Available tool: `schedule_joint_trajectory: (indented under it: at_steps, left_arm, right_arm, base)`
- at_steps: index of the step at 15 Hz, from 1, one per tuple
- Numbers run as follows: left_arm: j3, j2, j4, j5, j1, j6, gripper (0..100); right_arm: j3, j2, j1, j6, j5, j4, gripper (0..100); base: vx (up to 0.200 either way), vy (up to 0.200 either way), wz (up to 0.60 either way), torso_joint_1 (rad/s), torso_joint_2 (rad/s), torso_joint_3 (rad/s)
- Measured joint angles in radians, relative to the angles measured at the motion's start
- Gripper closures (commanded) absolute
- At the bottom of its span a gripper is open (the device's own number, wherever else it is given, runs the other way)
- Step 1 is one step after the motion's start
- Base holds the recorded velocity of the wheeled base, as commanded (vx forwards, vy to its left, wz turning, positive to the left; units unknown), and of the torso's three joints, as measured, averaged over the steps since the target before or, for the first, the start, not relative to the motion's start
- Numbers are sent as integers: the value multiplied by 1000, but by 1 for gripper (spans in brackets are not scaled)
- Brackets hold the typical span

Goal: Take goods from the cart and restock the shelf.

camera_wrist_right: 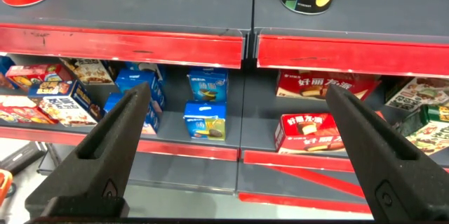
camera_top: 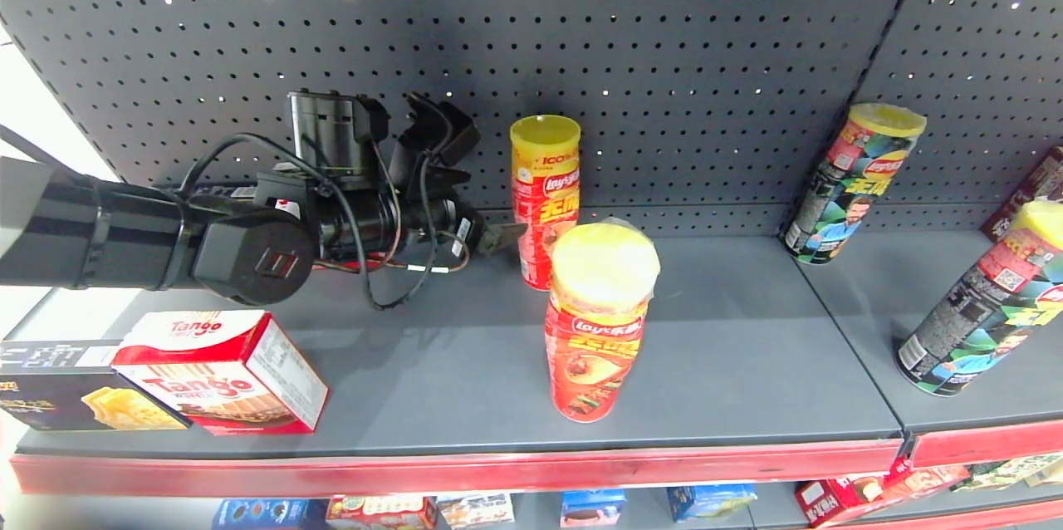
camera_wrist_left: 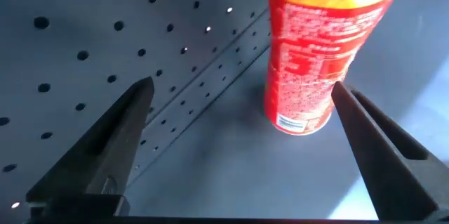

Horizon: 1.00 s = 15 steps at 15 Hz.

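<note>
Two red chip cans with yellow lids stand upright on the grey shelf: one at the back by the pegboard, one nearer the front. My left arm comes in from the left over the shelf, and its gripper is just left of the back can's lower part. In the left wrist view that gripper is open and holds nothing; the red can stands just beyond its fingertips. My right gripper is open and empty in front of the shelf's red edge.
A red-and-white wafer box and a black box lie at the shelf's front left. Two dark cans stand upright on the right section. Lower shelves hold blue boxes and red boxes.
</note>
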Motion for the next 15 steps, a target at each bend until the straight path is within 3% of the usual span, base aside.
schedule_joint_trajectory:
  at_steps: [3, 15]
  left_arm:
    - [-11, 9, -1, 36, 0, -1, 0]
    - [-42, 38, 0, 77, 16, -2, 0]
  right_arm:
    - [0, 0, 0, 0, 0, 0, 0]
    - [0, 0, 0, 0, 0, 0, 0]
  base:
    - [0, 0, 0, 0, 0, 0]
    - [0, 0, 0, 0, 0, 0]
